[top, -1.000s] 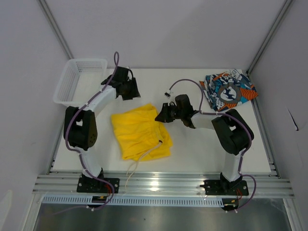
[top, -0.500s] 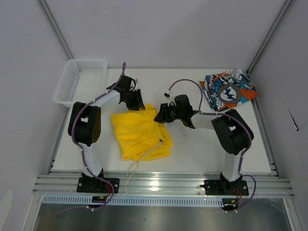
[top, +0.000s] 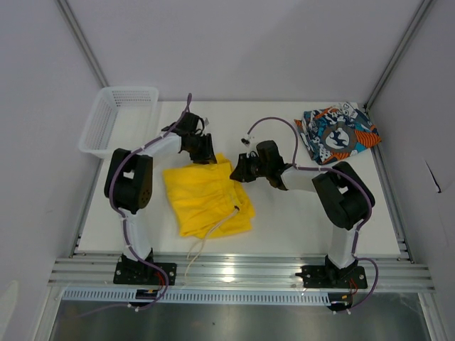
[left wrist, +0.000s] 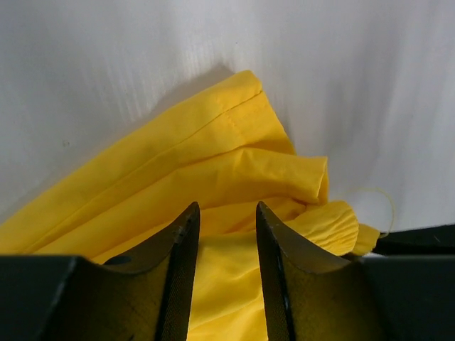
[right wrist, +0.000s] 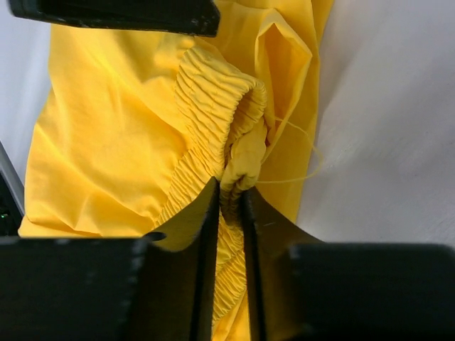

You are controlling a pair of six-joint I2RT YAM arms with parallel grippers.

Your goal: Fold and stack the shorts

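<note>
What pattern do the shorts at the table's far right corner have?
The shorts have a busy blue, orange, black and white print, clearest in the top external view.

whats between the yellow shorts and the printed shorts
Top view: the right arm, with the right gripper pinching the yellow shorts; otherwise bare table up to the printed shorts.
</note>
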